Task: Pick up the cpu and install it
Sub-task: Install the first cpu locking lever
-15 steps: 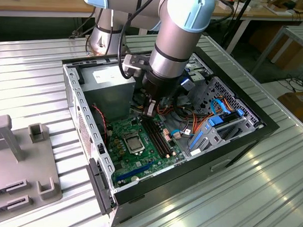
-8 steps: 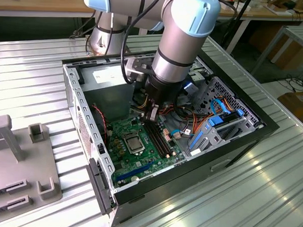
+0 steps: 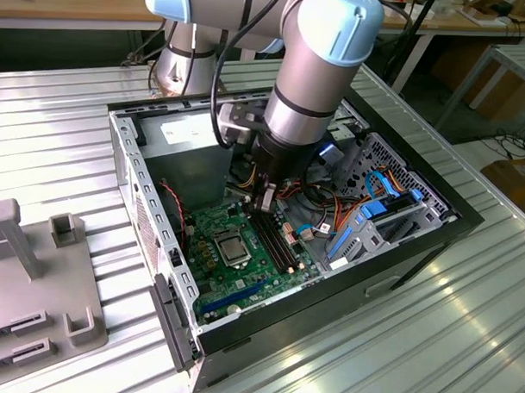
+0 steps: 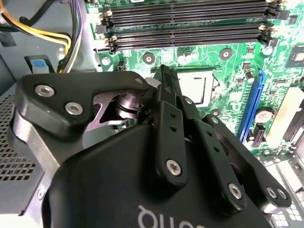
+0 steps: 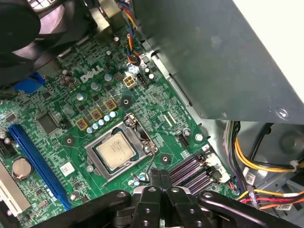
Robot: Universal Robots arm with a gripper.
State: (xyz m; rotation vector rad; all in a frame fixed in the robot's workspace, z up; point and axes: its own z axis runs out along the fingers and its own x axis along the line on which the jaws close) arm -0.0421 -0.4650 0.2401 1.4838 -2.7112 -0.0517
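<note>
We see the cpu [image 5: 117, 149] lying flat in its black-framed socket [image 5: 97, 165] on the green motherboard [image 5: 57, 142], its silver-grey face up. In the first wrist view the tool [image 5: 160, 178] hangs just beside that socket, on the side toward the black memory slots [image 5: 190, 172], and stands clear of the chip, touching nothing. Its fingers [image 5: 155, 183] are pressed together with no gap and nothing between them. In the second wrist view the same closed fingers [image 4: 167, 88] point down beside the cpu [image 4: 194, 85], with the memory slots [image 4: 190, 26] beyond it.

In the exterior view the tool [image 3: 266, 199] hovers above the memory slots [image 3: 274, 240], near the far edge of the motherboard [image 3: 242, 273], and the cpu [image 3: 232, 246] sits just beside it toward the open edge of the computer case [image 3: 150, 210]. The case lies on its side on the ribbed metal tabletop [image 3: 413, 340], and a grey plastic fixture [image 3: 35, 275] stands near the tabletop's edge on the exterior view's left.

There is white print on the motherboard and small marks on the chip's face; we leave these unread
</note>
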